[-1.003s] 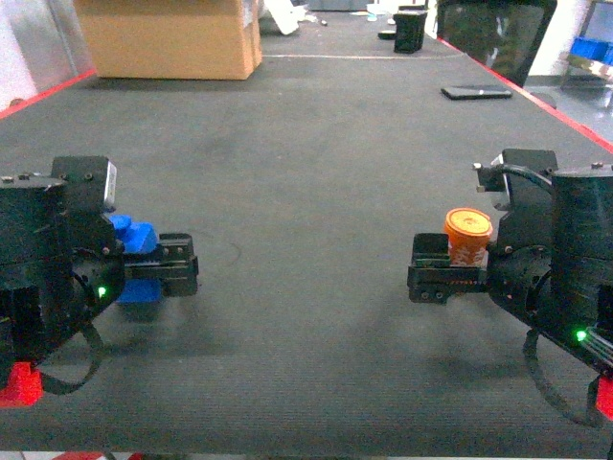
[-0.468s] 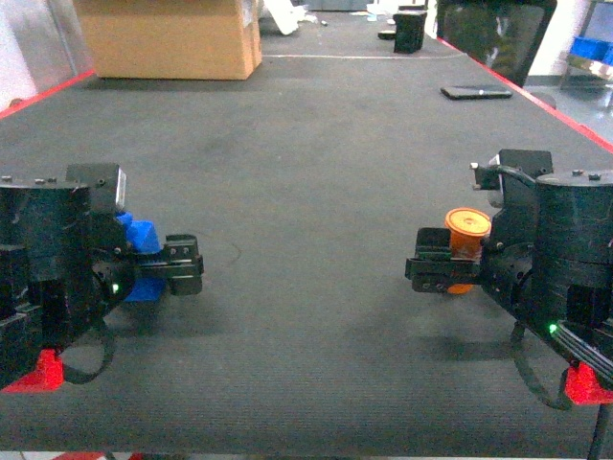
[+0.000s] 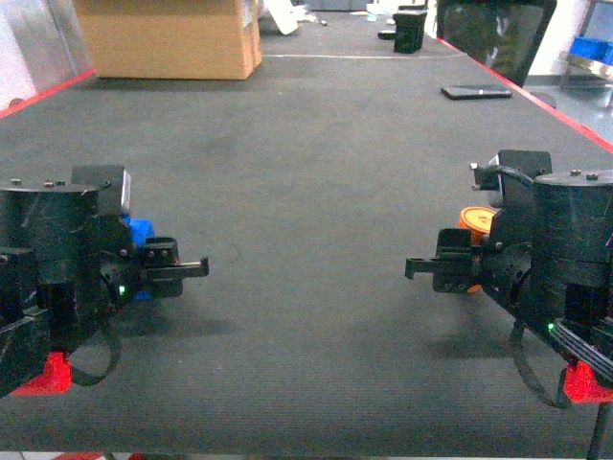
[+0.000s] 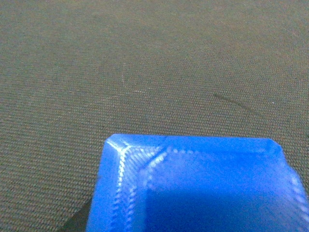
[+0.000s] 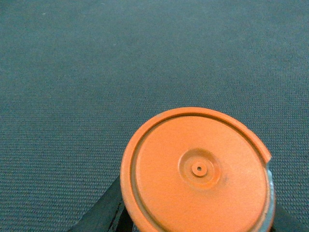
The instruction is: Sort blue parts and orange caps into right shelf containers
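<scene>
On the left of the head view, my left gripper [image 3: 182,266] is shut on a blue part [image 3: 140,230], which peeks out from behind the wrist. The left wrist view has that bright blue part [image 4: 193,188] filling its lower half, just over the dark mat. On the right, my right gripper [image 3: 436,268] is shut on an orange cap [image 3: 475,219], mostly hidden by the arm. In the right wrist view the cap's round flat face [image 5: 195,169] sits between dark fingers [image 5: 99,217]. A sliver of blue on a metal rack [image 3: 588,48] shows far right, too small to identify.
A cardboard box [image 3: 168,38] stands at the far left of the dark mat [image 3: 316,172]. A flat black device [image 3: 476,92] lies far right, with a black cup [image 3: 410,29] and a dark chair back [image 3: 493,34] behind it. Red strips edge the mat.
Both grippers have closed. The blue part and the orange cap, once standing clear of the fingers, now sit half hidden. The right gripper moved slightly leftward.
</scene>
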### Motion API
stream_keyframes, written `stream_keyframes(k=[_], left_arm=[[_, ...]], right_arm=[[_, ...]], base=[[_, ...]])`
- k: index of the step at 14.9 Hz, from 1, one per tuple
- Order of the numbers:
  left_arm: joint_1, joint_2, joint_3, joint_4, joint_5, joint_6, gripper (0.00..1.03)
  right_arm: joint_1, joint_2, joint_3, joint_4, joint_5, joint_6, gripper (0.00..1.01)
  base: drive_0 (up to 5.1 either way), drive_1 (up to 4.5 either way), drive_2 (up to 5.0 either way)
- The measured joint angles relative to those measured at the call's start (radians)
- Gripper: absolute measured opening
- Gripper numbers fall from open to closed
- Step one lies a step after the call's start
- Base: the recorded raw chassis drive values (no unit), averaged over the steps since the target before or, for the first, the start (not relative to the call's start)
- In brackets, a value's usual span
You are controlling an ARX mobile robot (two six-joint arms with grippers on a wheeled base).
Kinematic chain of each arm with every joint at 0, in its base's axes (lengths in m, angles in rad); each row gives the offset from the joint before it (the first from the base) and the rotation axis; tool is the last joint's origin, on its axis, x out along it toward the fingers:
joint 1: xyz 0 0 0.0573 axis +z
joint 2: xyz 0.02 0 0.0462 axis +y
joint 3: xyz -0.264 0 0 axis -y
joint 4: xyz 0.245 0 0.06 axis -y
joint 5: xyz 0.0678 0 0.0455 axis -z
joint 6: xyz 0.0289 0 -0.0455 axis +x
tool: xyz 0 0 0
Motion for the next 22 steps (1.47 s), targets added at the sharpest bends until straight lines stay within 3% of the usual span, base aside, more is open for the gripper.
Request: stream_keyframes(k=[4,7,9,10,11,12,13,14,15,18,19,20,22], left_arm=[[0.005,-0.078,-0.123,0.113,-0.024,-0.002,0.42],[0.002,-0.310,-0.286,0.247,-0.061,0.027,0.42],[-0.024,-0.518,-0.442,0.277,-0.116,0.040,0.42],[-0.058,-0.649,-0.528,0.260,-0.154,0.056,0.42],[-0.123,-0.893,-0.636,0.171,-0.209,0.087,0.42],[-0.153,-1.128,-0.693,0.041,-0.261,0.108,0.42],[-0.160,-1.219,-0.703,-0.018,-0.270,0.116,0.42],[-0.162,-1.294,-0.704,-0.064,-0.274,0.124,0.42],[-0.169,-1.350,-0.701,-0.119,-0.274,0.134,0.42],[-0.174,-1.341,-0.698,-0.138,-0.276,0.137,0.42],[-0.122,-1.412,-0.683,-0.307,-0.134,0.129,0.42],[-0.084,-1.480,-0.693,-0.386,-0.032,0.123,0.42],[-0.024,-1.569,-0.734,-0.445,0.078,0.114,0.42]], right_arm=[[0.013,-0.112,-0.143,0.108,0.017,-0.008,0.44],[0.019,-0.391,-0.336,0.076,0.045,-0.065,0.44],[0.014,-0.642,-0.494,0.002,0.063,-0.085,0.44],[0.004,-0.817,-0.570,-0.077,0.072,-0.092,0.44],[-0.012,-1.173,-0.664,-0.290,0.080,-0.095,0.44],[-0.016,-1.498,-0.704,-0.514,0.099,-0.094,0.44],[-0.016,-1.620,-0.713,-0.591,0.110,-0.094,0.44],[-0.010,-1.738,-0.723,-0.649,0.131,-0.094,0.44],[0.016,-1.794,-0.731,-0.635,0.164,-0.094,0.44],[0.036,-1.802,-0.732,-0.641,0.165,-0.094,0.44],[0.000,-1.831,-0.716,-0.760,0.081,-0.117,0.44],[-0.038,-1.858,-0.725,-0.803,0.033,-0.130,0.44],[-0.098,-1.908,-0.755,-0.815,-0.032,-0.136,0.44]], base=[[0.0,0.00,0.0],[0.0,0.00,0.0],[0.0,0.00,0.0],[0.0,0.00,0.0],[0.0,0.00,0.0],[0.0,0.00,0.0],[0.0,0.00,0.0],[0.0,0.00,0.0],[0.0,0.00,0.0],[0.0,0.00,0.0],[0.0,0.00,0.0],[0.0,0.00,0.0],[0.0,0.00,0.0]])
